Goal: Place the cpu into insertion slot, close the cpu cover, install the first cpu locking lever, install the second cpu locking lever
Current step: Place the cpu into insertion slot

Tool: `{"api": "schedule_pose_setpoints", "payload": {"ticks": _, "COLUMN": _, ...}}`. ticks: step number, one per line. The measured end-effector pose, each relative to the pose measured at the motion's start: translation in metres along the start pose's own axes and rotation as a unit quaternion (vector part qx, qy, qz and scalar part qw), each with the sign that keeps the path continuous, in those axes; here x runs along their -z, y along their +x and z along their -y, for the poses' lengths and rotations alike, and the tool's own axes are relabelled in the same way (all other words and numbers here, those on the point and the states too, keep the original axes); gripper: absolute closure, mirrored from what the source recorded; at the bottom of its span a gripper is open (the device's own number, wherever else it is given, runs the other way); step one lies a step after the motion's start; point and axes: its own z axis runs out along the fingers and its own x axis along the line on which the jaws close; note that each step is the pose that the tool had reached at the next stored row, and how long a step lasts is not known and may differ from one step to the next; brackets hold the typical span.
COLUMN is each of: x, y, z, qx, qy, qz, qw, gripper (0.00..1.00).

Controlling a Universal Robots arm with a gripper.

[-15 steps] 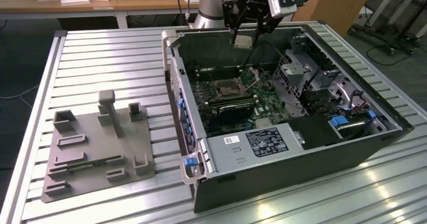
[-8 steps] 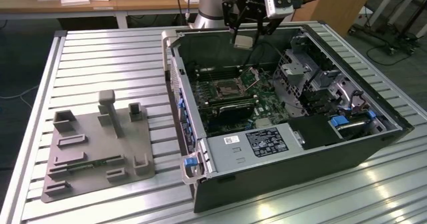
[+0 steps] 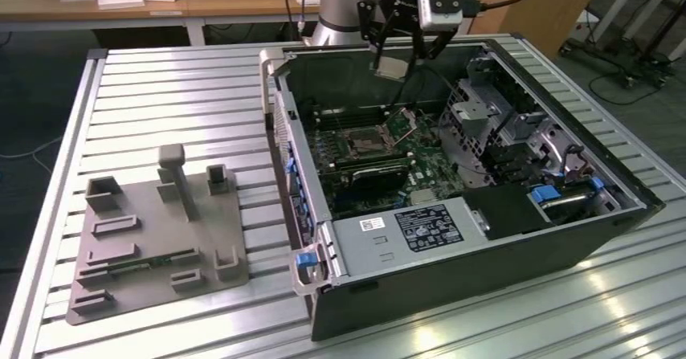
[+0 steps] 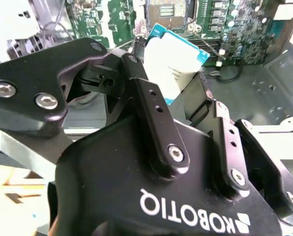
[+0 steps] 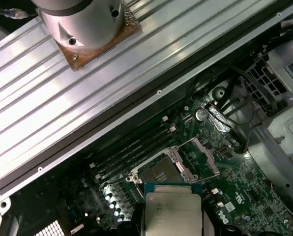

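While the gripper (image 3: 399,57) hangs over the open PC case (image 3: 451,283), its fingers (image 4: 154,110) are pinched in on the cpu (image 4: 172,56). It's a narrow grip on two opposite edges, w/ the silvery top clear in both wrist views. In the exterior view the chip sits up near the case's top rim, well apart from the board below. Down there, the insertion slot (image 5: 159,172) lies uncovered on the green motherboard (image 5: 245,191), dark centre, silver rim. The cpu cover (image 5: 198,157) is swung up off it, tilted, on the exterior view's right of the socket. Long black memory slots (image 5: 131,150) run just beside. The case rests on a ribbed metal counter (image 3: 172,94). A grey fixture block (image 3: 156,230) sits near the case, on the exterior view's left.
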Motion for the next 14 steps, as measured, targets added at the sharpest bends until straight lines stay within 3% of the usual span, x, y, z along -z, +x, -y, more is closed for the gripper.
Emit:
{"api": "schedule_pose_setpoints", "payload": {"ticks": 6, "x": -0.0012, "y": 0.0000, "z": 0.0001, "qx": -0.053, "qy": -0.0011, "qz": 0.0047, "qw": 0.9986, "gripper": 0.46}}
{"api": "schedule_pose_setpoints", "payload": {"ticks": 14, "x": -0.0025, "y": 0.0002, "z": 0.0004, "qx": -0.111, "qy": -0.0022, "qz": 0.0099, "qw": 0.9937, "gripper": 0.46}}
